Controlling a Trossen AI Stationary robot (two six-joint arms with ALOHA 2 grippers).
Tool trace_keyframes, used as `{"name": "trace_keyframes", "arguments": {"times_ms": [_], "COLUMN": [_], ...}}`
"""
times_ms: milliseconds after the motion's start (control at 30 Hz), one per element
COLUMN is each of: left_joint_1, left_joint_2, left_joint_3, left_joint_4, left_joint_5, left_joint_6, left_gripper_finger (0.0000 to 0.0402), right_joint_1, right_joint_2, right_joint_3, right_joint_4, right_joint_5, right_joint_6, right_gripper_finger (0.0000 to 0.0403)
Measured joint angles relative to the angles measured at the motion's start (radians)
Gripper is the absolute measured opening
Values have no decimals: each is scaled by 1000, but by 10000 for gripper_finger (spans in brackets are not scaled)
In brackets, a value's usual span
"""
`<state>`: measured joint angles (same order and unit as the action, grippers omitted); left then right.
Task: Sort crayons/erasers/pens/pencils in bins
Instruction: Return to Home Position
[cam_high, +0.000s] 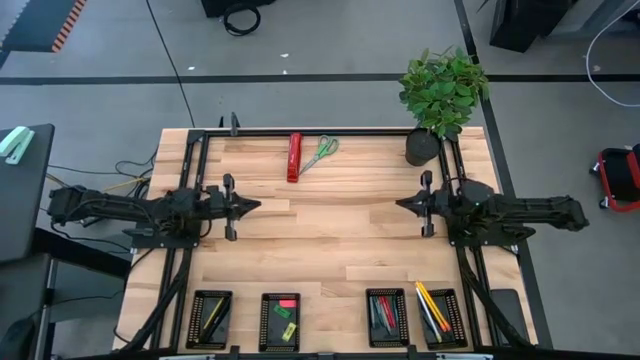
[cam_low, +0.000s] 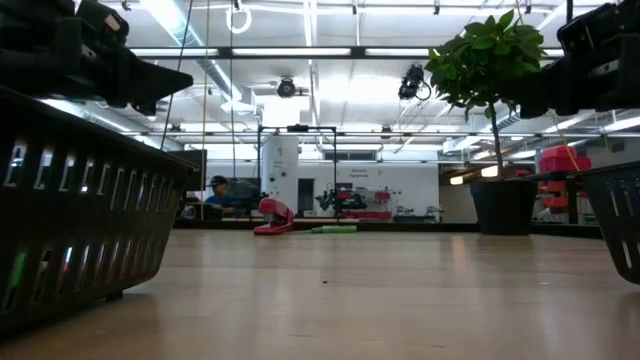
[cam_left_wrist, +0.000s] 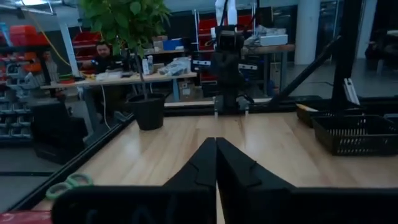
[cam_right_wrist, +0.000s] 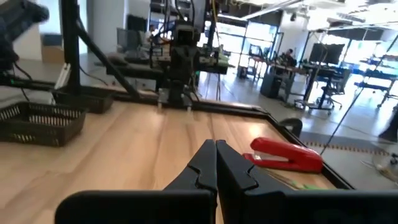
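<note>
Four black bins stand in a row along the table's near edge. The leftmost bin (cam_high: 210, 318) holds dark and yellow pens (cam_high: 213, 314). The second bin (cam_high: 280, 320) holds pink, green and yellow erasers (cam_high: 287, 318). Red and dark crayons (cam_high: 386, 314) lie in the third bin (cam_high: 386, 317), and yellow and orange pencils (cam_high: 432, 310) in the fourth (cam_high: 441, 317). My left gripper (cam_high: 258, 207) (cam_left_wrist: 216, 142) is shut and empty, level above the table's left middle. My right gripper (cam_high: 398, 204) (cam_right_wrist: 216, 144) faces it from the right, also shut and empty.
A red stapler (cam_high: 293, 157) (cam_right_wrist: 287, 154) and green-handled scissors (cam_high: 320, 152) lie near the far edge. A potted plant (cam_high: 440, 95) stands at the far right corner. Bare wood lies between the two grippers. People sit at desks in the room beyond.
</note>
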<state>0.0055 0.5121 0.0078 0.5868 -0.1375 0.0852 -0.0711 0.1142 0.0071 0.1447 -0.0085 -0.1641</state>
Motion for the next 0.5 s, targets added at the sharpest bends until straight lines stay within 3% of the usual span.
{"name": "trace_keyframes", "arguments": {"times_ms": [267,500], "left_joint_1": [18,25], "left_joint_2": [-46,-243], "left_joint_3": [0,0], "left_joint_4": [8,-247], "left_joint_5": [-43,-49], "left_joint_6": [1,-26], "left_gripper_finger": [19,8], "right_joint_1": [0,0], "right_joint_2": [-65,-113], "right_joint_3": [0,68], "right_joint_4": [51,-150], "right_joint_5": [107,110], "right_joint_6": [5,67], "right_gripper_finger": [6,6]}}
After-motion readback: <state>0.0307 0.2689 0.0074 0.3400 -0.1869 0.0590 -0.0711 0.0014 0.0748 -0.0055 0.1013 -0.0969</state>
